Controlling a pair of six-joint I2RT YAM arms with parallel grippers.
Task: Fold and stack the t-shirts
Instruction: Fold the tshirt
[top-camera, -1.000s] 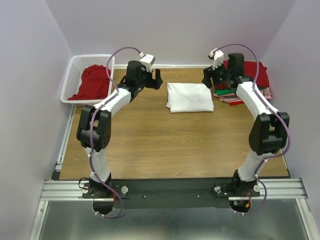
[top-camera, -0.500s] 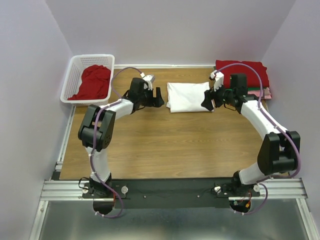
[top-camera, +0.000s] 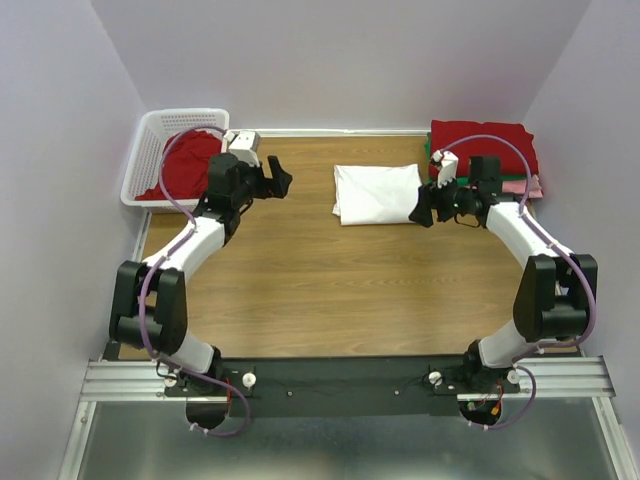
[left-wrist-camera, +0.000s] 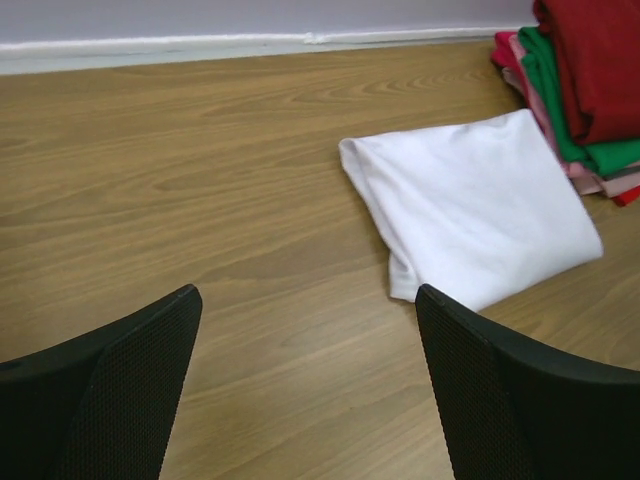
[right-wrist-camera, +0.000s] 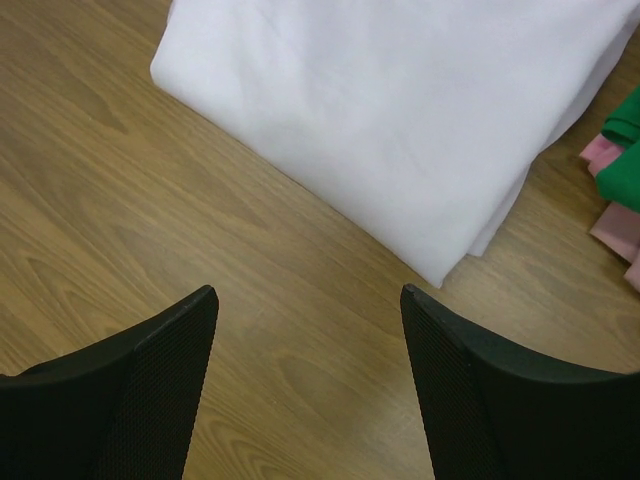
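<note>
A folded white t-shirt (top-camera: 377, 193) lies on the wooden table at the back centre; it also shows in the left wrist view (left-wrist-camera: 470, 205) and the right wrist view (right-wrist-camera: 400, 100). A stack of folded red, green and pink t-shirts (top-camera: 485, 158) sits at the back right (left-wrist-camera: 585, 80). A crumpled red t-shirt (top-camera: 188, 163) lies in the basket. My left gripper (top-camera: 277, 182) is open and empty, left of the white shirt (left-wrist-camera: 305, 300). My right gripper (top-camera: 420, 208) is open and empty at the white shirt's right near corner (right-wrist-camera: 308, 295).
A white lattice basket (top-camera: 150, 150) stands at the back left corner. Walls close in the table on the left, back and right. The black rail with the arm bases runs along the near edge (top-camera: 340, 375).
My left gripper pulled back left, away from the white shirt toward the basket. My right gripper came down from the stack to the white shirt's right edge and stayed there.
</note>
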